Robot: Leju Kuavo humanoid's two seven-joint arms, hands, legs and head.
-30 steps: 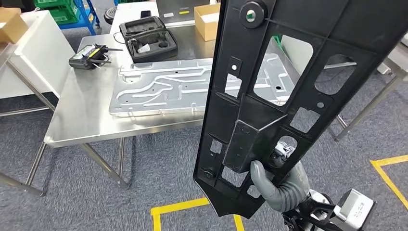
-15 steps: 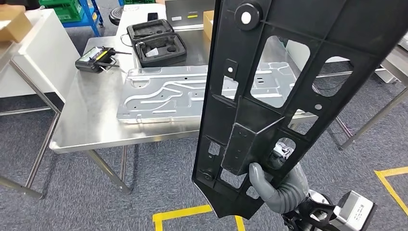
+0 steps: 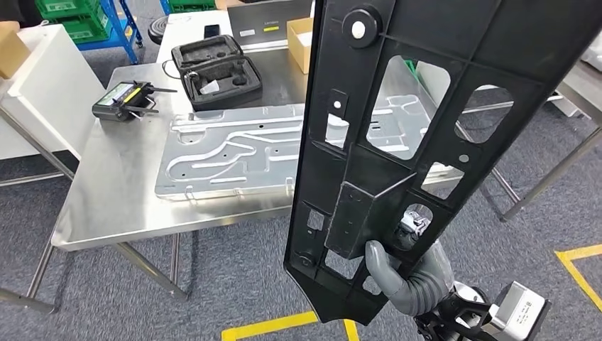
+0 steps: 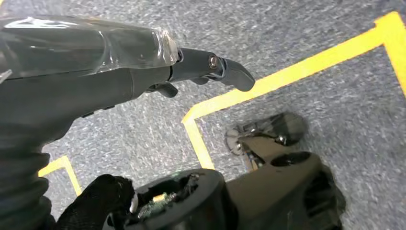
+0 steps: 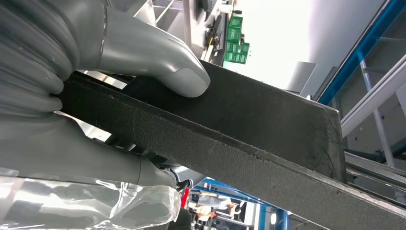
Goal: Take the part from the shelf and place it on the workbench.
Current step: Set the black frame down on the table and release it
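A long black plastic part with several cut-outs stands nearly upright in front of me in the head view. My right hand grips it near its lower end, thumb on the front face. In the right wrist view the thumb presses on the part's black edge. The steel workbench lies ahead and to the left, beyond the part. My left hand hangs over the grey carpet with its fingers stretched out and nothing in it.
On the workbench lie a large stamped metal plate, an opened black foam case, a handheld controller and a cardboard box. Yellow floor tape runs below. A second table's legs stand at the right.
The whole picture has shifted: the camera moved, and the workbench now sits slightly lower and further left. The part stays in my right hand's grip, unchanged.
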